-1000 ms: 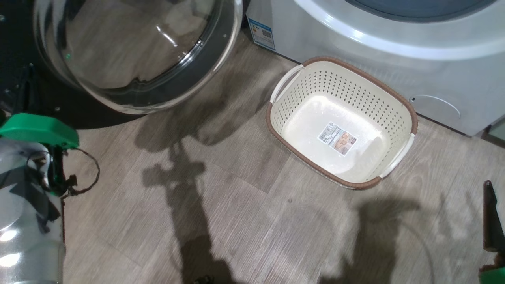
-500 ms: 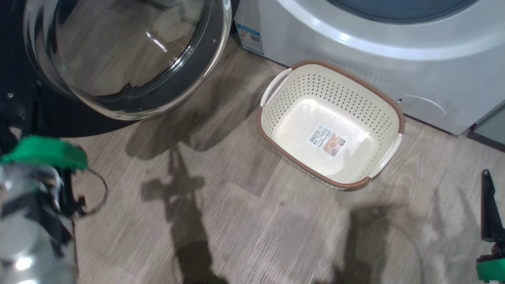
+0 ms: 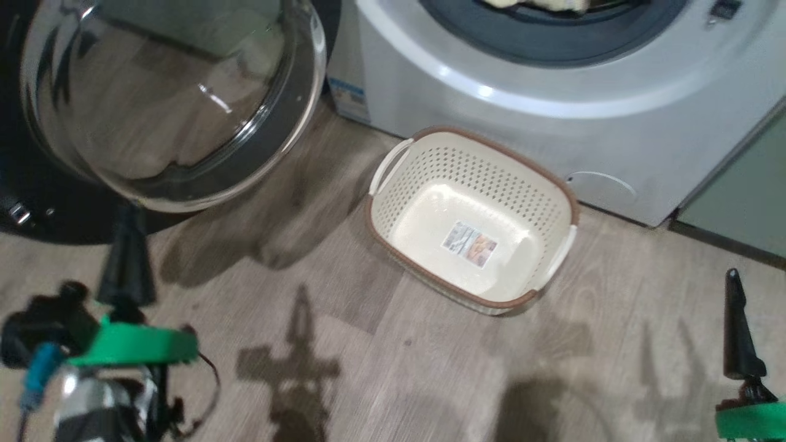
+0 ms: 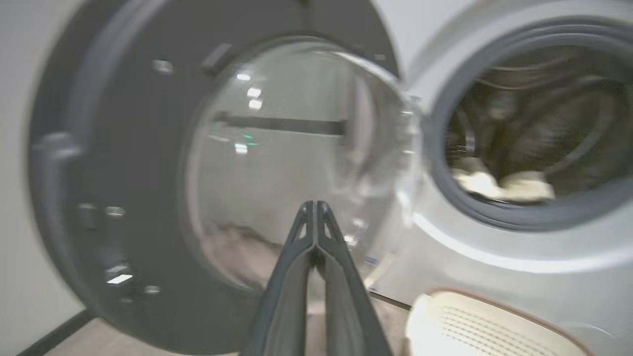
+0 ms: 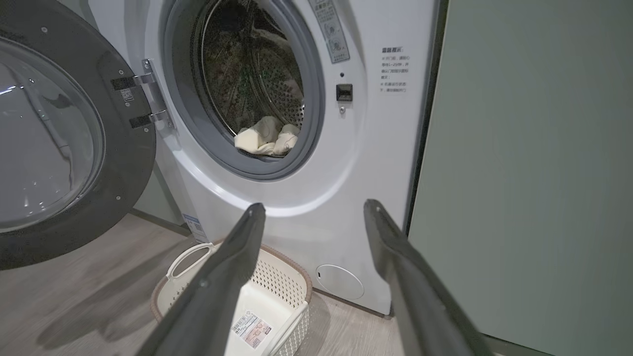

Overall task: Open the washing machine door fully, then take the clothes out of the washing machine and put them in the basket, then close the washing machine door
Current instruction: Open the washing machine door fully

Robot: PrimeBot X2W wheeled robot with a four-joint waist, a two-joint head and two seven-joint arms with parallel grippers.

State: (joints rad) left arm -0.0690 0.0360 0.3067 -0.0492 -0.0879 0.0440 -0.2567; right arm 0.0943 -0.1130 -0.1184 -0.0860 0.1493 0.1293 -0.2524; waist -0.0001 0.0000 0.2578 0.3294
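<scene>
A white front-loading washing machine (image 5: 385, 148) with a grey-rimmed round drum mouth stood on a grey wood-look plank floor (image 3: 368, 368). Its large round glossy black door (image 5: 59, 148), with a bulging clear glass porthole, hung swung open on hinges at 9 o'clock of the drum mouth. Soft pale cream-yellow clothes (image 5: 267, 138) lay bunched inside the drum, at 6 o'clock against the grey rim. A small cream plastic basket (image 3: 479, 169) with perforated sides, a brown rim and white handles sat on the floor just in front of the machine, holding nothing but a sticker on its bottom. In the head view the door was at 10 o'clock and the basket near the centre. The left gripper (image 4: 315, 207) pointed at the porthole glass, its dark fingers clenched together on nothing. The right gripper (image 5: 312, 205) faced the machine front with its fingers released and spread wide, empty. A flat pale green cabinet panel (image 5: 534, 173) stood at 3 o'clock of the machine.
</scene>
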